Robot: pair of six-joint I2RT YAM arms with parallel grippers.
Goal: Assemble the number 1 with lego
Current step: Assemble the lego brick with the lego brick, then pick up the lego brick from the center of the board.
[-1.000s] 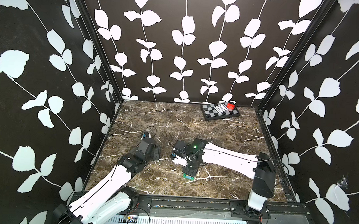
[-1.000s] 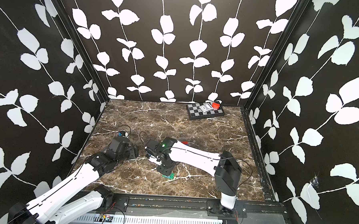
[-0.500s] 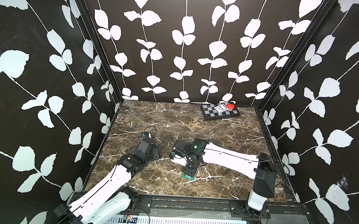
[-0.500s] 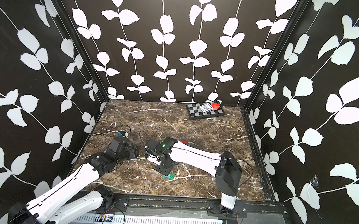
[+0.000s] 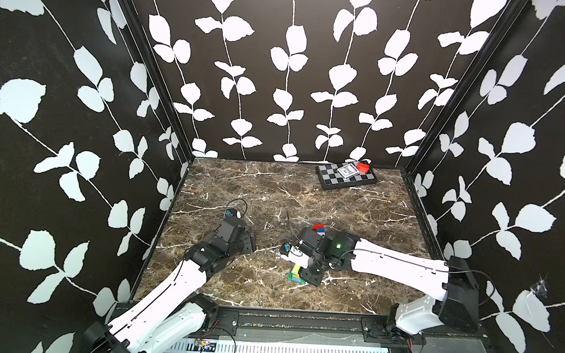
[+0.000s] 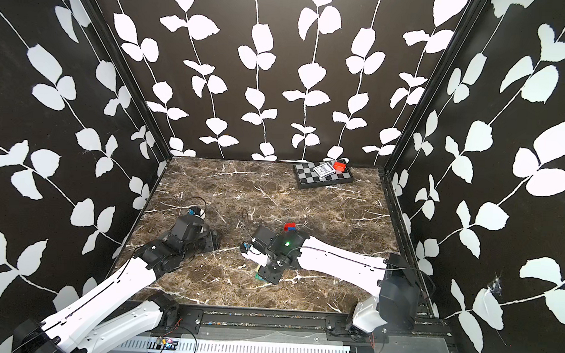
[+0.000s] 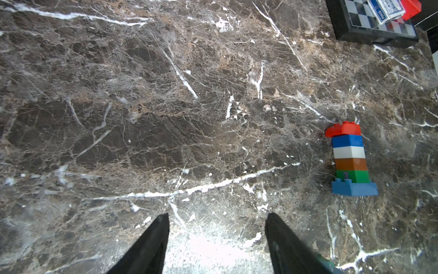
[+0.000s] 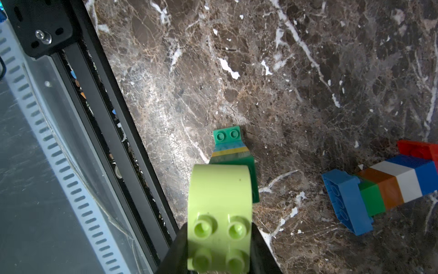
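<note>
Judging by the layout, the build looks well along: a column of chunky plastic lego bricks [image 7: 350, 159], with a red cap, then blue, white, orange and green on a wider light blue foot, is already pressed together. It lies on its side on the brown marble tabletop [image 7: 166, 95] and reads much like the stem of a 1. What seems left is the loose material near the right gripper [image 8: 219, 237], whose black jaws are clenched on a light green studded plastic brick [image 8: 220, 194], studs facing the wrist camera. Just beyond that held brick lies a short green, yellow and blue lego stack [image 8: 233, 151], its near end covered by the brick; whether the two touch I cannot tell. The column lies beside this gripper but apart from it, blue foot nearest. In both top views the gripper sits in the lower middle of the frame, the stack [image 5: 294, 272] peeks out at its left, and only the column's red and blue end [image 6: 289, 226] shows above the wrist. The left gripper [image 7: 217, 214] is released, jaws spread over bare marble, holding nothing, well apart from the column.
</note>
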